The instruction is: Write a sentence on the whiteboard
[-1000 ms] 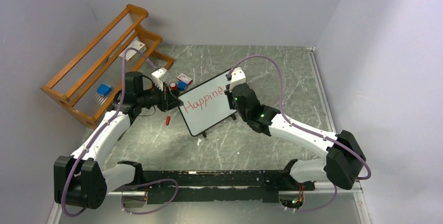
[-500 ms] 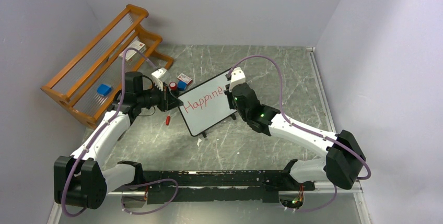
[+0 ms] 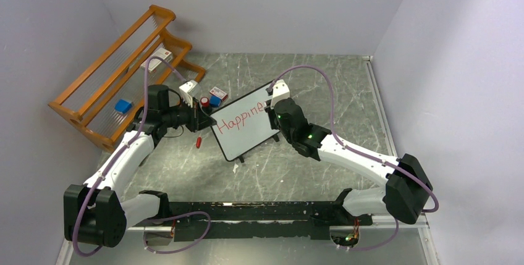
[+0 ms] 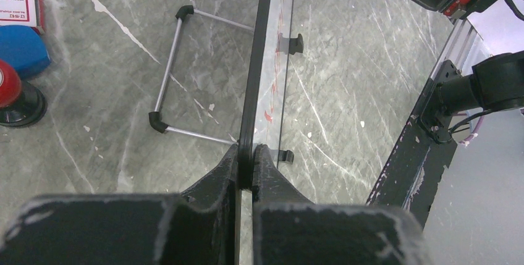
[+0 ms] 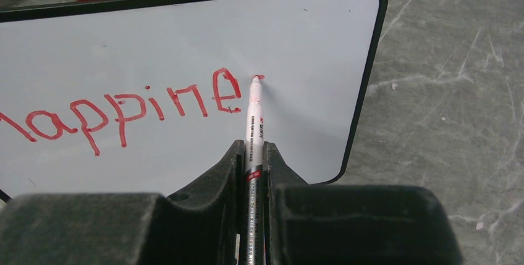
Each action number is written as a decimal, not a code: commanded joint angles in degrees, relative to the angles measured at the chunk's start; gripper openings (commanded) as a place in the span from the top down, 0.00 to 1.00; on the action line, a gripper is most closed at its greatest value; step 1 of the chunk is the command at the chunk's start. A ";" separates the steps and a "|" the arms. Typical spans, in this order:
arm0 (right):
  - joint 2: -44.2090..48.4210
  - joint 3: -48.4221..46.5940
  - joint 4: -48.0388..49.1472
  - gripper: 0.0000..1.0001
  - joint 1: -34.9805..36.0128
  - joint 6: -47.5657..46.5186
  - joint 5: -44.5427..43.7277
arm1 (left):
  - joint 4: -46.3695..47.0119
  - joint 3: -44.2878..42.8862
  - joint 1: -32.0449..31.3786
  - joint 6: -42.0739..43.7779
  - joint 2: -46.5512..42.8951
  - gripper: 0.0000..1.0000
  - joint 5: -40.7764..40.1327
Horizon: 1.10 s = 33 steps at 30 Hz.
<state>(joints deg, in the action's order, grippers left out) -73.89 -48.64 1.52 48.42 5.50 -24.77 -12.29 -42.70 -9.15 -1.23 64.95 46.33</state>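
Your left gripper (image 4: 246,151) is clamped on the whiteboard (image 5: 296,30) edge, steadying it mid-table against pen pressure. Your right gripper (image 5: 253,151) pinches the marker (image 5: 254,110), tip touching the board just past "Happine"; the sentence (image 5: 123,105) is unfinished

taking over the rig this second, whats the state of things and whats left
Left gripper: shut on the whiteboard, clamping its frame edge.
Right gripper: shut on a red marker, tip touching the board just right of the last letter.
Done: red lettering reads "Happine", slanting across the board.
Left: finish that word and write the rest of the sentence; the lower part of the board is blank.
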 commanded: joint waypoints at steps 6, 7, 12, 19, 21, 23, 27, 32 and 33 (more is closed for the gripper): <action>-0.42 -0.20 0.34 1.00 -0.31 0.03 2.82 | -5.33 0.51 0.05 6.48 1.48 0.95 -4.96; -0.42 -0.14 0.14 1.00 -0.29 0.05 2.89 | -5.37 0.51 0.03 6.53 1.51 0.95 -5.01; -0.55 0.21 -0.82 1.00 -0.28 0.16 2.54 | -5.37 0.51 0.01 6.50 1.51 0.95 -4.95; -0.22 1.17 -1.34 1.00 -0.27 0.47 1.75 | -5.37 0.51 0.01 6.51 1.58 0.95 -5.09; -0.08 1.18 -1.35 1.00 -0.28 0.44 1.90 | -5.37 0.51 0.01 6.50 1.58 0.95 -4.89; -0.03 1.31 -1.34 1.00 -0.26 0.54 1.91 | -5.45 0.48 0.01 6.48 1.54 0.95 -5.03; -0.12 1.52 -2.89 1.00 -0.31 0.73 0.81 | -5.37 0.51 0.01 6.47 1.55 0.95 -4.91; -0.12 1.71 -3.20 1.00 -0.35 1.24 -1.78 | -5.33 0.51 0.01 6.50 1.48 0.95 -4.84; -0.14 1.75 -3.10 1.00 -0.35 1.41 -2.23 | -5.37 0.51 0.01 6.51 1.50 0.95 -4.84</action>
<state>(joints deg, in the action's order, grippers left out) -73.87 -48.07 -0.86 48.42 5.98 -24.86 -12.27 -42.74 -9.10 -1.26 65.17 46.37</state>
